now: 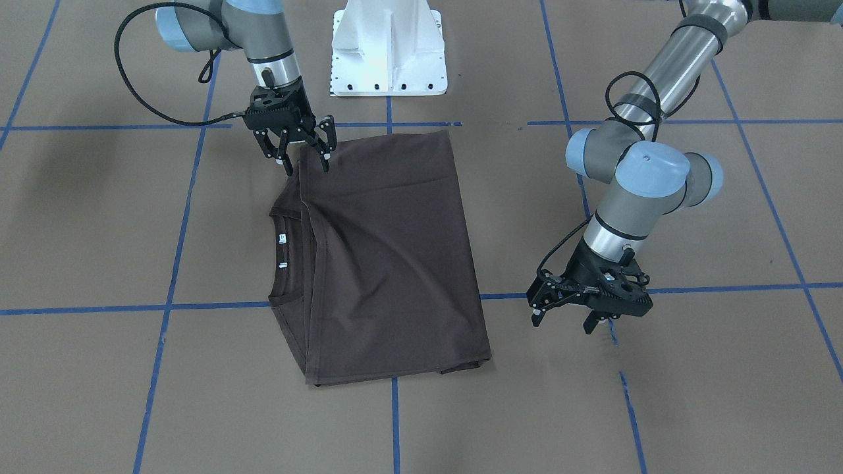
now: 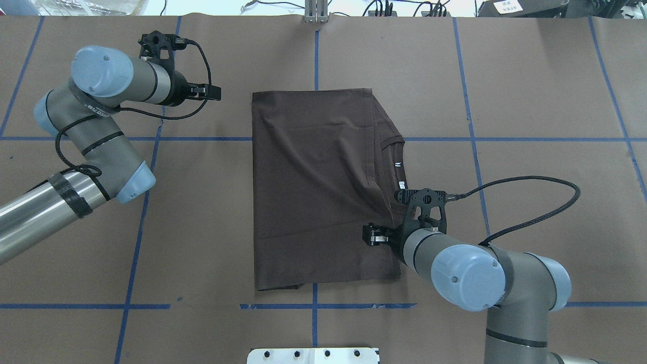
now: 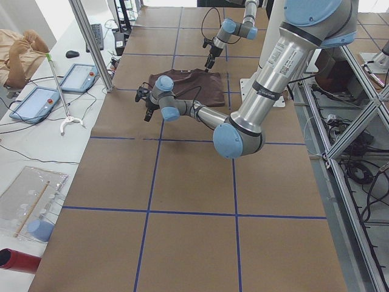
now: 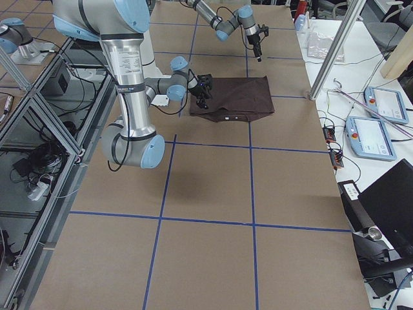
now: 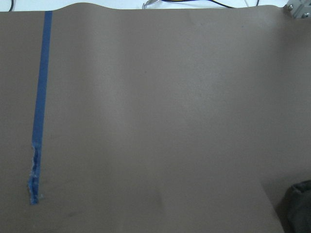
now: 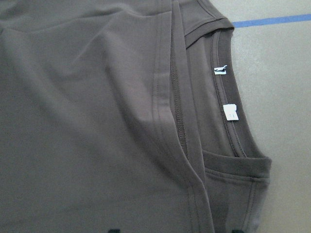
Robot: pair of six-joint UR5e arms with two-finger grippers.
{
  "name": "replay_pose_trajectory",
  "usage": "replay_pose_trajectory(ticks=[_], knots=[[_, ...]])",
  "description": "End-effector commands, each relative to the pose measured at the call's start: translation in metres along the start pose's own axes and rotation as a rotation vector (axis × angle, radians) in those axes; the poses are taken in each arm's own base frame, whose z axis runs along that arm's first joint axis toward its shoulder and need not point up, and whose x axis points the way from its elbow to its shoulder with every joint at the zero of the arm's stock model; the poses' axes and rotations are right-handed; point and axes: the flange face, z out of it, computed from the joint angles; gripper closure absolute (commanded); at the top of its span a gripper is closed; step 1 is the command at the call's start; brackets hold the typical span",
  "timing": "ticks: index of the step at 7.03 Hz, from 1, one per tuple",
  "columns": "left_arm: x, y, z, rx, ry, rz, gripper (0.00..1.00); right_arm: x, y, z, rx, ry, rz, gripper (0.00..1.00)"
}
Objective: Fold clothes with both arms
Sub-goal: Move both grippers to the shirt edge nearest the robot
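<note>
The dark brown T-shirt (image 1: 395, 250) lies folded into a rough rectangle on the brown paper table; it also shows in the overhead view (image 2: 313, 192). Its ribbed collar (image 1: 290, 257) and white neck tags (image 6: 221, 70) stick out along one long side. My right gripper (image 1: 306, 164) is open, with its fingertips at the shirt's corner nearest the robot on the collar side. It holds no cloth. My left gripper (image 1: 563, 321) is open and empty, over bare paper beyond the shirt's opposite long side.
The white bolted pedestal base (image 1: 388, 49) stands at the robot's edge of the table. Blue tape lines (image 1: 197, 306) cross the paper. Beyond the far edge are tablets (image 3: 36, 103) and a metal pole (image 3: 91, 42).
</note>
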Motion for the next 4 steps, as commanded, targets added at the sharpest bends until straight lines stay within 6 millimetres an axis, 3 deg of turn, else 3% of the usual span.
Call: replay_pose_trajectory(ticks=[1, 3, 4], knots=[[0.052, 0.071, -0.041, -0.062, 0.133, -0.111, 0.00, 0.040, 0.000, -0.025, 0.012, -0.178, 0.095, 0.00], [0.097, 0.171, -0.094, -0.130, 0.231, -0.292, 0.00, 0.052, -0.011, -0.029, 0.030, -0.179, 0.178, 0.00], [0.113, 0.227, -0.111, -0.144, 0.238, -0.387, 0.00, 0.054, -0.018, -0.029, 0.039, -0.161, 0.182, 0.00]])
